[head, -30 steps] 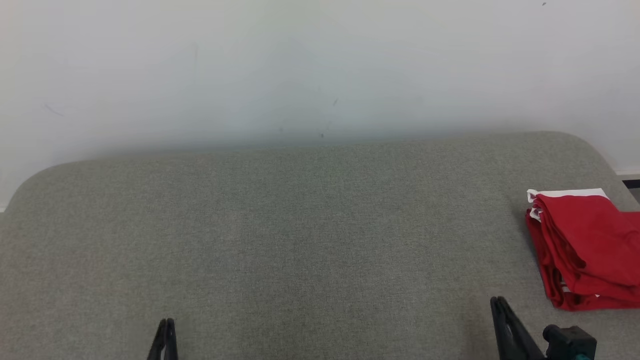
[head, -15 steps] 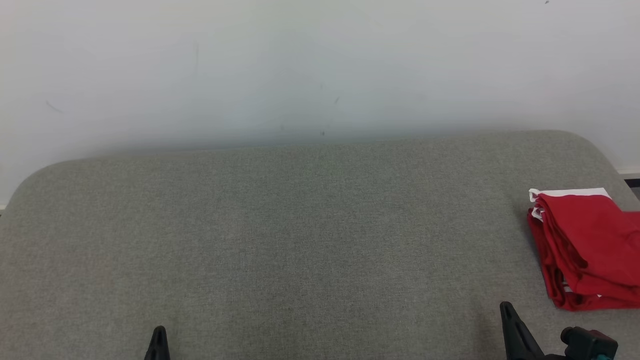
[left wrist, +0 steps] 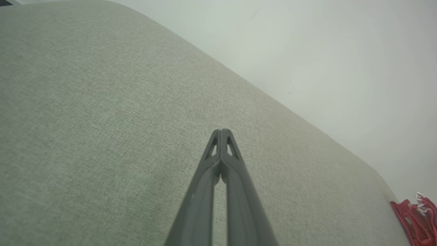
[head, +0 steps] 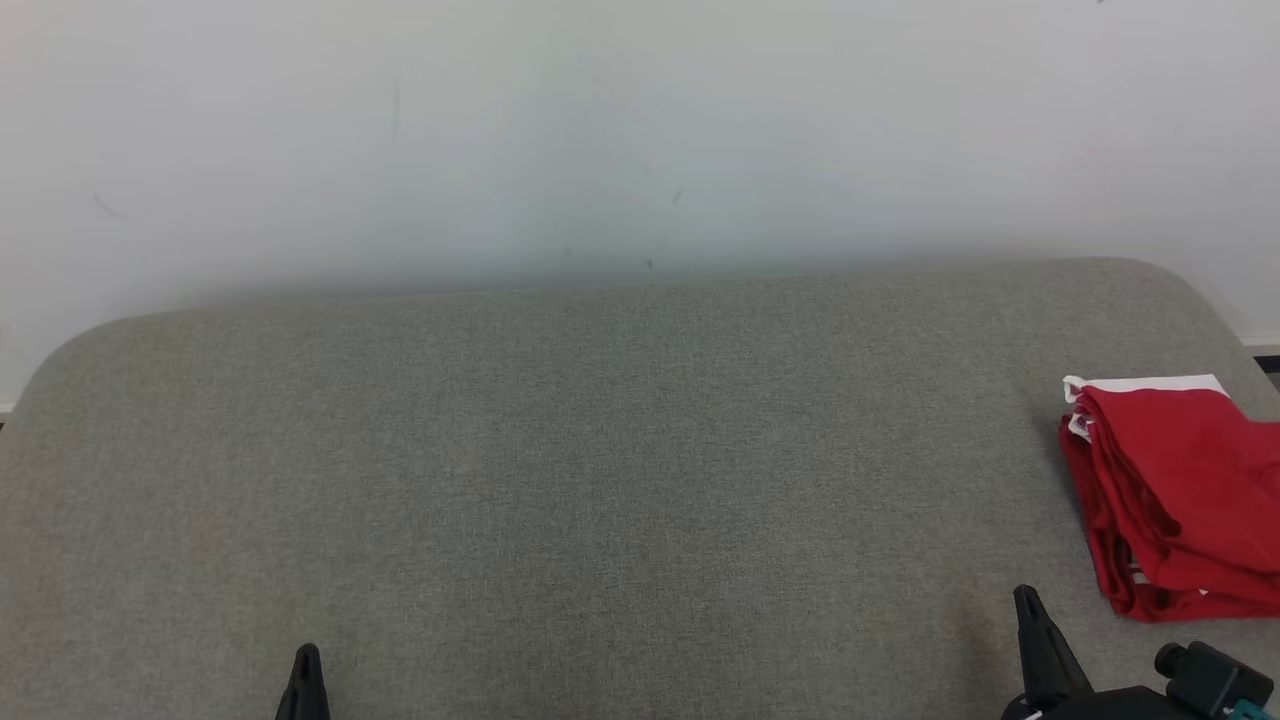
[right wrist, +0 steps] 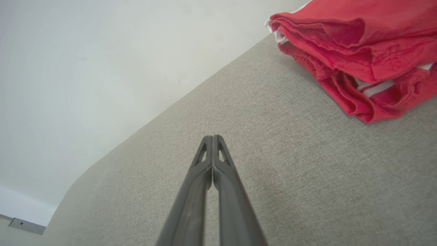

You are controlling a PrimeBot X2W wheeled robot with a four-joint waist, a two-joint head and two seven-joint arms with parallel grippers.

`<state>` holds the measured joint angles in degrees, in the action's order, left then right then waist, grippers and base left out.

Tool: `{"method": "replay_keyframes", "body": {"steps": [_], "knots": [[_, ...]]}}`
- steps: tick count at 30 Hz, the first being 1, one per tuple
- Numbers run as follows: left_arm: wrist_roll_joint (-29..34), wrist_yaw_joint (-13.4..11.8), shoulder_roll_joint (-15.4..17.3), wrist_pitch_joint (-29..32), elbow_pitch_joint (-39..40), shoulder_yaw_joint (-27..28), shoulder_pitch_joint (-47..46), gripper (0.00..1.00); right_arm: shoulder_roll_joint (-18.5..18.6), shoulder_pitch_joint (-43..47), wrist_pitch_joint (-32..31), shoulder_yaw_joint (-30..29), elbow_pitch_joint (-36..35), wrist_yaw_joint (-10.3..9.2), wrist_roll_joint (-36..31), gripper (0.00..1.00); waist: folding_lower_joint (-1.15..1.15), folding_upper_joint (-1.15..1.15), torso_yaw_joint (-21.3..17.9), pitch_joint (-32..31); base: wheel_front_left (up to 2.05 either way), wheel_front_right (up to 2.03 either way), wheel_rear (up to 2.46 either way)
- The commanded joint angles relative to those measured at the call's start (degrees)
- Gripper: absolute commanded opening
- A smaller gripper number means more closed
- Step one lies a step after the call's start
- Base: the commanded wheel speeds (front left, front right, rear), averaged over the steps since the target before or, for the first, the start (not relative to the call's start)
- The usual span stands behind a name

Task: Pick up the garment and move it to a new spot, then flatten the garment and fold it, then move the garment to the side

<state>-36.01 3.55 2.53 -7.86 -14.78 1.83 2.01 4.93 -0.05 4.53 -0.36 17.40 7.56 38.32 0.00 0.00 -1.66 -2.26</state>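
The red garment (head: 1180,490) sits folded up at the right edge of the grey fabric surface (head: 600,480), white trim poking out. Could be shorts, hard to say. The left gripper (left wrist: 222,131) and right gripper (right wrist: 212,137) are both pinched fully closed on nothing, and the right one is near the garment but not touching it.

Grey padded top (head: 600,450), poss. bed; folded red garment (head: 1170,490) on rt.
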Motion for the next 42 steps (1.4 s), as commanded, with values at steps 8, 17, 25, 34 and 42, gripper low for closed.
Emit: {"method": "replay_keyframes", "body": {"steps": [8, 17, 25, 34, 42], "knots": [[-7.9, 0.7, 0.2, 1.9, 0.9, 0.8, -2.6, 0.0, -0.2, -1.9, -1.4, -1.0, -1.3, -0.04, 7.6, 0.0, 0.0, 0.0, 0.1, 0.2, 0.0, 0.0, 0.0], [-14.8, 1.1, 0.3, 3.7, 0.9, 1.4, -3.4, 0.0, -0.5, -2.6, -2.8, -1.8, -1.6, -0.05, 14.2, 0.0, 0.0, 0.0, 0.3, 0.4, 0.0, 0.0, 0.0], [-20.4, 1.5, 0.3, 5.2, 0.9, 1.8, -4.2, 0.0, -0.7, -3.1, -4.0, -2.4, -1.9, -0.06, 19.5, 0.0, 0.0, 0.0, 0.4, 0.6, 0.0, 0.0, 0.0], [-26.2, 2.0, 0.3, 6.7, 0.9, 2.3, -4.9, 0.0, -0.9, -3.7, -5.1, -3.0, -2.1, -0.07, 25.1, 0.0, 0.0, 0.0, 0.6, 0.8, 0.0, 0.0, 0.0], [-31.0, 2.3, 0.4, 7.9, 0.9, 2.7, -5.4, 0.0, -1.1, -4.0, -6.1, -3.6, -2.4, -0.07, 29.7, 0.0, 0.0, 0.0, 0.7, 1.0, 0.0, 0.0, 0.0]]}}
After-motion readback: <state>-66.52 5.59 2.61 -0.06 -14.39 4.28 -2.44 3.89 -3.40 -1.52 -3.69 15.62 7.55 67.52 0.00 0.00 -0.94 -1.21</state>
